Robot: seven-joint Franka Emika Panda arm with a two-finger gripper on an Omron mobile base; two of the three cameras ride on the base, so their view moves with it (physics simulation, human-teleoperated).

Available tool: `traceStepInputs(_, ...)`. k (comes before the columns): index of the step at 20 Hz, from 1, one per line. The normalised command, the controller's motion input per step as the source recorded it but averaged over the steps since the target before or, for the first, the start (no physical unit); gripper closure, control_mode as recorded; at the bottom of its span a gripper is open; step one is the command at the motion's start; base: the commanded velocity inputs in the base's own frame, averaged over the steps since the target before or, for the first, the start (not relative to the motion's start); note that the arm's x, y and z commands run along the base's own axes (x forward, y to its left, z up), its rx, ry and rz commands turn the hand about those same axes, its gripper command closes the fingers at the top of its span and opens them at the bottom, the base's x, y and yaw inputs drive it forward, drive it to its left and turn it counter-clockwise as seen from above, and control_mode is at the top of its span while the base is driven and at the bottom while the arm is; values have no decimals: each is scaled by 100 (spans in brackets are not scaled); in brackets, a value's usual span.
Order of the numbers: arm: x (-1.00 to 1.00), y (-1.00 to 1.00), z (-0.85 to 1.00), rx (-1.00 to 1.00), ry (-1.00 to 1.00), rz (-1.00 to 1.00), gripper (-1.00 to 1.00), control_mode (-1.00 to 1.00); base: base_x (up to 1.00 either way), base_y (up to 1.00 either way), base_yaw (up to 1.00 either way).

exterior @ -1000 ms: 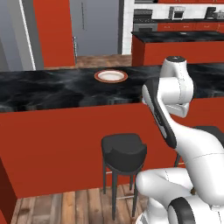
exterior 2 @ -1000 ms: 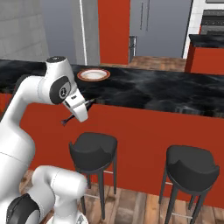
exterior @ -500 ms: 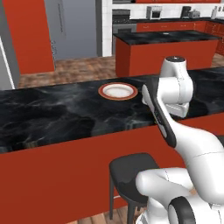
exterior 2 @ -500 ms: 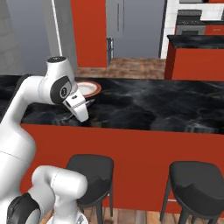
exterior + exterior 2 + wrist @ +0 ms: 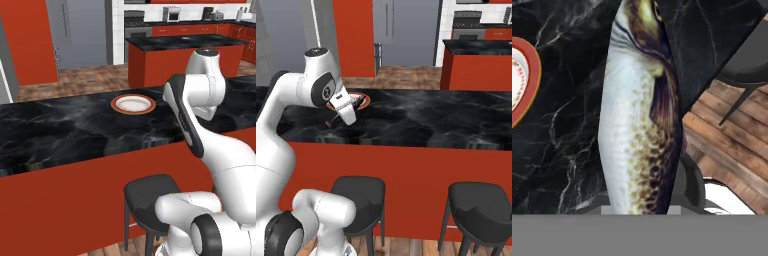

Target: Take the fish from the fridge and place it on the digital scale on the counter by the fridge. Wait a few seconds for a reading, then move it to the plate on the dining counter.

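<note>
1. The fish (image 5: pixel 639 125) sits pinched in my jaws, its long body running straight out ahead of them, pale belly and speckled flank toward the hand camera.
2. I judge the weighing done; what remains is setting the fish on the plate (image 5: pixel 133 104).
3. The plate lies on the dining counter (image 5: pixel 421 115), and my gripper (image 5: pixel 338 114) hangs over the counter's near part just beside it.
4. In the hand view the plate's red-brown rim (image 5: pixel 524 82) shows off to the fish's side, so I must carry the fish sideways over it.
5. Two stools (image 5: pixel 481 202) stand below the counter.

Base driven closer to dining counter (image 5: pixel 75 135) – plate (image 5: pixel 133 104) nearer, larger
</note>
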Motion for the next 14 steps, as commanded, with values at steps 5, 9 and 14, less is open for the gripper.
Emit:
traceStepInputs(5, 87, 5, 45, 8, -7, 10, 100, -100, 0, 0, 0)
traceStepInputs(9, 100, 39, 4, 3, 0, 10, 100, -100, 0, 0, 0)
traceStepInputs(14, 97, 54, -1, 0, 1, 7, 100, -100, 0, 0, 0)
